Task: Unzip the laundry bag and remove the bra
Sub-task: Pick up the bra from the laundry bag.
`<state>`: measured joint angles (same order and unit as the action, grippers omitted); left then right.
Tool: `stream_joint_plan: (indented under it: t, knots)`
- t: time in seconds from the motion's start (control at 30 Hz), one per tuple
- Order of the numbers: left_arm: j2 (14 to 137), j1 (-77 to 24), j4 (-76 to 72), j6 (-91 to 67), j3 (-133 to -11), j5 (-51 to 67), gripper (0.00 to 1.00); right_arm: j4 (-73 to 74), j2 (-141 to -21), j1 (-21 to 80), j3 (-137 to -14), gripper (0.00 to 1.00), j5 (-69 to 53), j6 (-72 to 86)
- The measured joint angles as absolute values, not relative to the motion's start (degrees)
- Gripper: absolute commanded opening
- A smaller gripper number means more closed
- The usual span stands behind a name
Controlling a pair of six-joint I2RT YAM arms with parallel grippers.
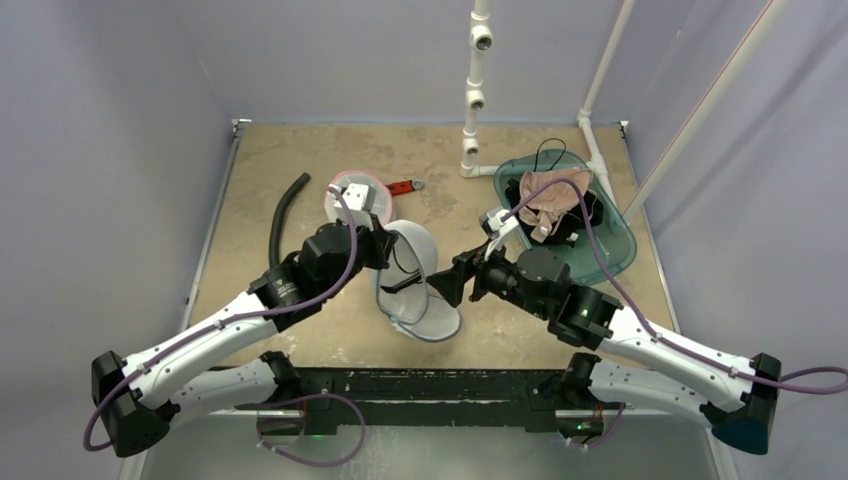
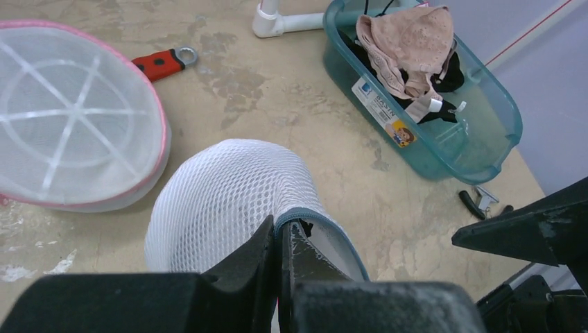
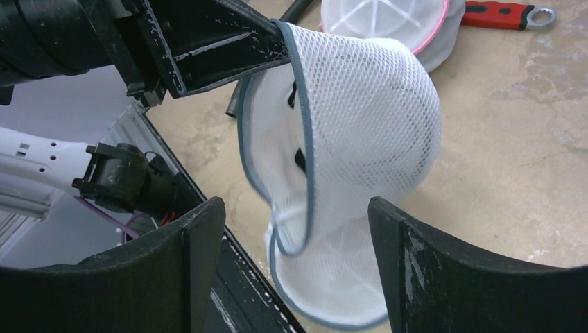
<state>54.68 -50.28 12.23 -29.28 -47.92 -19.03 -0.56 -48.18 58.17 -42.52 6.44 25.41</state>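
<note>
While the left gripper [image 2: 279,232] is pinched tight on the grey rim of the bag [image 2: 222,194], it holds that half of the mesh shell raised, and the other half hangs down to the table [image 1: 300,150]. The zip is undone and the bag gapes toward the right gripper [image 1: 455,278]. Its jaws are spread wide with nothing between them, just beside the opening. Something dark shows inside the bag; I cannot tell whether it is the bra. Farther back are a pink-rimmed bag [image 2: 76,125], a wrench [image 2: 163,62], a hose [image 1: 283,215] and a tub [image 1: 605,255] of clothes.
</note>
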Motion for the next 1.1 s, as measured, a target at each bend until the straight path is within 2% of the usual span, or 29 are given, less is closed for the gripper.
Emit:
stream_joint_plan:
  t: [0.3,0.43,0.73,1.1]
  knots:
    - [53.2,-50.3,10.4,-32.2,-36.6,-21.8,0.0,-2.0,-49.5,58.9,-40.2,0.64,4.7,25.5]
    - [54.7,-50.3,12.5,-34.5,-37.1,-23.2,0.0,-2.5,-51.8,61.4,-40.2,0.64,5.0,25.4]
    - [59.4,-50.3,17.9,-41.6,-49.2,-24.1,0.0,-4.0,-54.9,65.5,-40.2,0.64,8.7,25.1]
    - [59.1,-50.3,18.9,-43.8,-40.7,-27.3,0.0,-12.6,-62.6,65.5,-39.2,0.62,15.0,25.0]
